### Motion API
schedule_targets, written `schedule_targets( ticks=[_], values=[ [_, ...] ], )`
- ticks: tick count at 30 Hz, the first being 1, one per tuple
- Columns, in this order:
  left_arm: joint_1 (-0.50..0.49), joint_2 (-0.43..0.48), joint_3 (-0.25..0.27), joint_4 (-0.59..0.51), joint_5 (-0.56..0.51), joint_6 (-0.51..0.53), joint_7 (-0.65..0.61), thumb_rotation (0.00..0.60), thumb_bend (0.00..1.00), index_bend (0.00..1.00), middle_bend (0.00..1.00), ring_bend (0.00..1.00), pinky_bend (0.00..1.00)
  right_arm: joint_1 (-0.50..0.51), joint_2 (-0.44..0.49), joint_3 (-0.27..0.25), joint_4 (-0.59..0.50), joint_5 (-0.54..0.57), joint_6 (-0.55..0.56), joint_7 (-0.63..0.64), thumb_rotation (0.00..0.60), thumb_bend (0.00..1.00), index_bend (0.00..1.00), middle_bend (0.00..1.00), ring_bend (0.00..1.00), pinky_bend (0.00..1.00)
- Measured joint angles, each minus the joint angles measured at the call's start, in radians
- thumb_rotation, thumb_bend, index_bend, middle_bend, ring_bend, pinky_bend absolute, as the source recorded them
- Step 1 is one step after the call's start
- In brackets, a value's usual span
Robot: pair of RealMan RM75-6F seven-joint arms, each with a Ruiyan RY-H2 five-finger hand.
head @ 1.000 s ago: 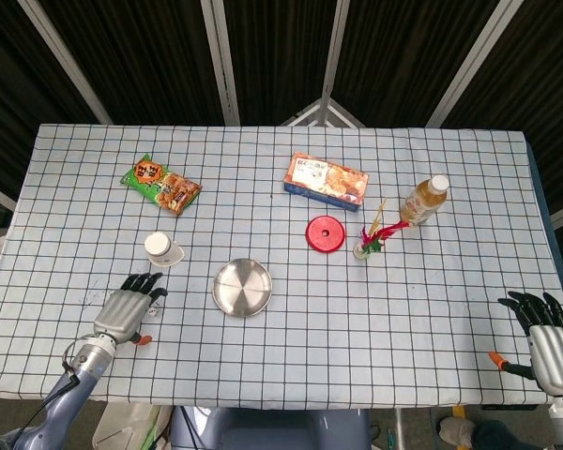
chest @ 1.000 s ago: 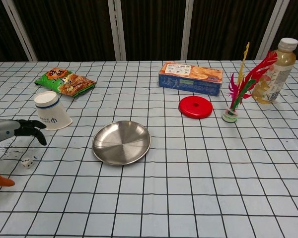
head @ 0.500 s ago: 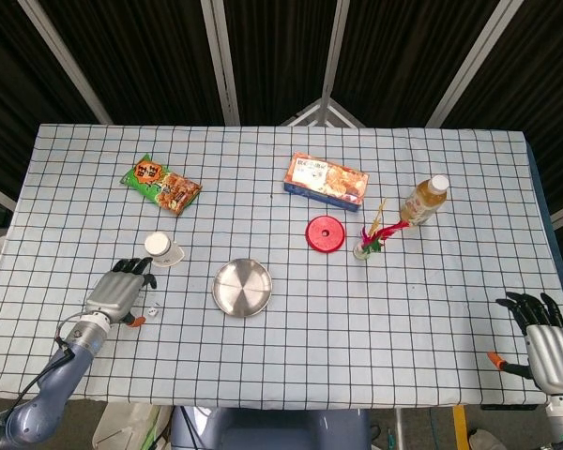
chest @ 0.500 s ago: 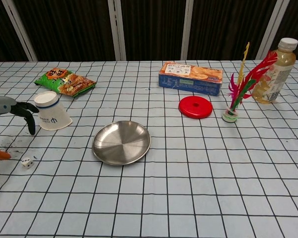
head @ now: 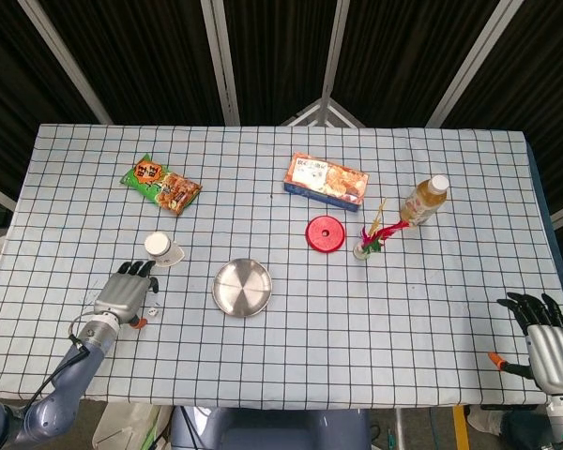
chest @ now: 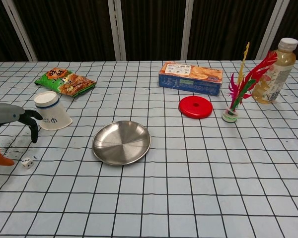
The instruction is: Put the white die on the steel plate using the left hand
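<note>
The white die [chest: 27, 162] [head: 152, 309] lies on the checked cloth near the table's front left. My left hand [chest: 9, 124] [head: 124, 296] hovers just above and left of it, fingers curled downward and apart, holding nothing. The steel plate [chest: 121, 142] [head: 242, 287] sits empty to the right of the die. My right hand [head: 542, 335] hovers at the table's front right corner, fingers spread, empty; it shows only in the head view.
An upside-down white paper cup [chest: 51, 111] stands right behind my left hand. A snack bag [chest: 64, 81] is at the back left. A biscuit box [chest: 190, 77], red lid [chest: 195, 106], feather shuttlecock [chest: 237, 91] and drink bottle [chest: 274, 70] stand toward the right.
My left hand first moved forward and up toward the cup, then came slightly back down beside the die. The die and right hand have not moved.
</note>
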Motion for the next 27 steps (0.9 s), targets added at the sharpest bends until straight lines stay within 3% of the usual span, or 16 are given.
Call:
schedule_targets(
  ticks=[11,27],
  values=[
    [-0.018,-0.022,0.041,0.003,-0.013,0.056,0.029,0.600,0.33,0.36,0.03,0.00,0.01,-0.002,0.005,0.000,-0.003,0.000,0.002,0.009,0.600,0.10,0.25,0.19,0.13,0.00],
    [-0.028,-0.073,0.060,0.065,0.017,0.054,-0.006,0.600,0.35,0.40,0.05,0.00,0.01,-0.001,0.003,0.001,0.005,0.010,-0.009,0.010,0.600,0.10,0.25,0.19,0.13,0.00]
  ],
)
